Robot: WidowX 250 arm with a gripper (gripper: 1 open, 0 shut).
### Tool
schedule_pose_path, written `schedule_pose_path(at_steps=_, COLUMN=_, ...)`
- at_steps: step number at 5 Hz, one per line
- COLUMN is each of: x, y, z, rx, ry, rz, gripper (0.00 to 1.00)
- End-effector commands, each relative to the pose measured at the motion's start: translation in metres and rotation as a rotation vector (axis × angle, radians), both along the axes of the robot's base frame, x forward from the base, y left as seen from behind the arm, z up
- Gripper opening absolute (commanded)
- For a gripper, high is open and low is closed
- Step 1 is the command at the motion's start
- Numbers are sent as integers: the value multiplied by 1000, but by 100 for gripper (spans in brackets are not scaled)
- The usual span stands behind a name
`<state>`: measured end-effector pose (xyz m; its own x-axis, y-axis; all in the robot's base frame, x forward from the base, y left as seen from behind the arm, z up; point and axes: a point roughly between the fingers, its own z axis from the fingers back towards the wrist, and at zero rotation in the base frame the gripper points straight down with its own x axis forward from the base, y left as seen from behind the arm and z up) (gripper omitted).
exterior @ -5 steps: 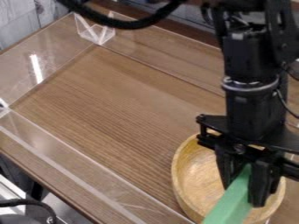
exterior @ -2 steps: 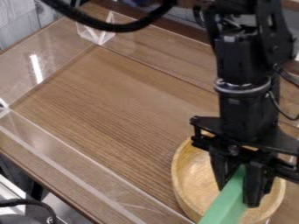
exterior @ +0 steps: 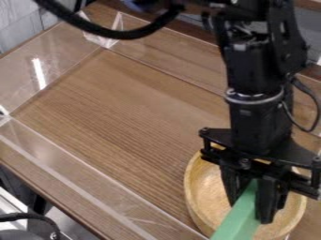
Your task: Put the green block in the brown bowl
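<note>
One claw (exterior: 261, 192) hangs clenched on the green block (exterior: 247, 217), holding it slanted over the brown bowl (exterior: 201, 187), apparently poised for a drop inside.

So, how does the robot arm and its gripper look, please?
The arm is black, built of chunky cylindrical segments, with a lighter metallic ring near the wrist. Black cables loop behind its upper part. The gripper is also black, a wide bracket-like frame with thin, straight fingers. No readable markings show.

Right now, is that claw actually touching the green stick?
Touching. The camera view shows the gripper shut on the green block, its upper end pinched between the fingers above the brown bowl.
</note>
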<state>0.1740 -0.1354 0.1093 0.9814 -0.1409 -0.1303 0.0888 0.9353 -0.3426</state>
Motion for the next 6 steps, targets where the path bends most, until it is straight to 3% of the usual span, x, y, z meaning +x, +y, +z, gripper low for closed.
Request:
schedule_pose_path(at_steps=1, x=4, y=1, z=8, rx=-18, ry=-36, rz=18, gripper=0)
schedule_pose_path(at_steps=6, x=5, y=4, z=2, rx=-21, ry=-15, rz=61, gripper=0)
